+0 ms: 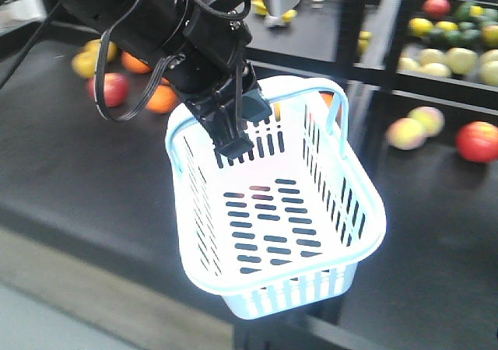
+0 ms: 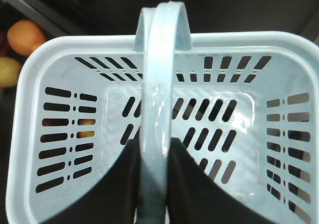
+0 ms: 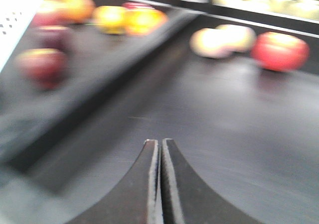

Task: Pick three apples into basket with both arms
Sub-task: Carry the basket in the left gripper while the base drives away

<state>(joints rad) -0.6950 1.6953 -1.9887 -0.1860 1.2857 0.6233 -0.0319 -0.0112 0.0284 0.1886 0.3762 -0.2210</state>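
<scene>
The pale blue-white rectangular plastic basket (image 1: 342, 187) with slotted walls hangs tilted near the front edge of the dark surface (image 1: 93, 179). Its interior is empty, so no apple is loaded. It is carried by one folding handle (image 2: 159, 59), which runs between the jaws of the left gripper (image 1: 233, 136). The jaws are clamped on that handle from either side, and the left wrist view looks straight down onto the bare slotted floor. Judgement: a hold on the handle keeps the mouth facing up and unobstructed, so the other arm can drop fruit in. The tilt suggests the basket hangs from the grip, and its base does not rest on the surface. The right gripper (image 3: 160, 143) is pressed together with nothing between its jaws. It is held low over the surface, well apart from any fruit. Beyond a dark dividing rail (image 3: 114, 69) to its left lie a deep red apple with a yellowish patch (image 3: 44, 64) and a dark maroon apple (image 3: 54, 35), near each other. This view is blurred, and a third small apple cannot be identified with confidence. To the right lie a larger red apple (image 3: 279, 50) and pale pinkish apples (image 3: 222, 40), judged not to be the task's fruit. Oranges (image 1: 159, 99) sit behind the basket. Judgement: the task is at its start, and the right gripper must spread before any pick.
</scene>
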